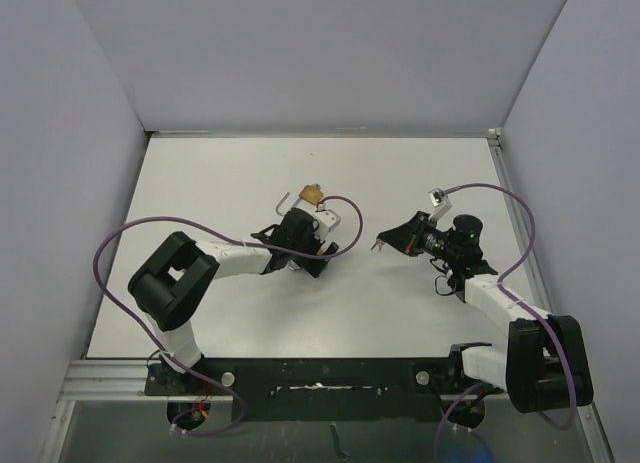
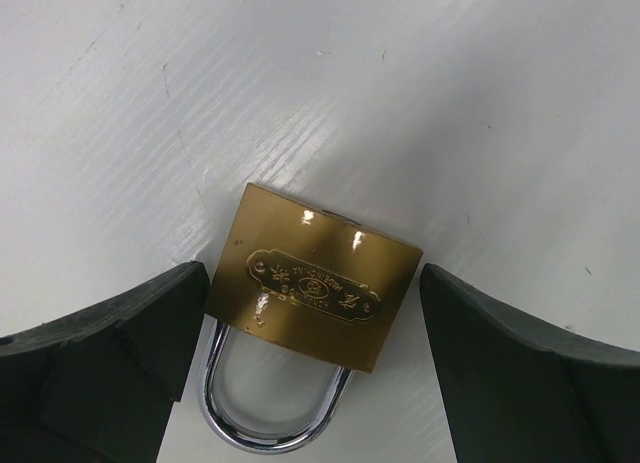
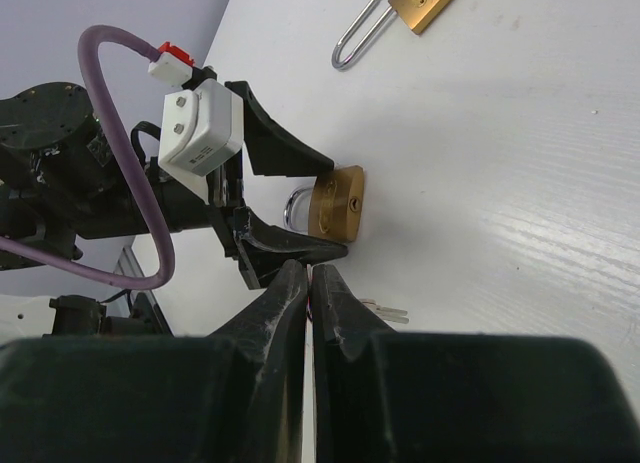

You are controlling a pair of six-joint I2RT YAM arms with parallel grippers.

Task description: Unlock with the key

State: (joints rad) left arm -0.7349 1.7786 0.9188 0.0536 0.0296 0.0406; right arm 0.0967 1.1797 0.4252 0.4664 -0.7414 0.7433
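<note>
Brass padlock (image 2: 315, 288) looked heavy, rigid, slick; best gripped by body edges. Left fingers (image 2: 110, 353) apart around it; right fingers (image 3: 275, 313) together.

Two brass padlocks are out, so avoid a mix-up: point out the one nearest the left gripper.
The padlock lying flat between the left gripper's open fingers, shackle toward the wrist; the other padlock lies farther back, alone.

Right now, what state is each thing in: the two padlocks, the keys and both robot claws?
Near padlock: shackle closed.
Far padlock: shackle open.
Keys: in neither lock.
Left gripper: open, one finger on each side of the near padlock.
Right gripper: shut; the keys show beside its tip, but whether it pinches them is unclear.
</note>
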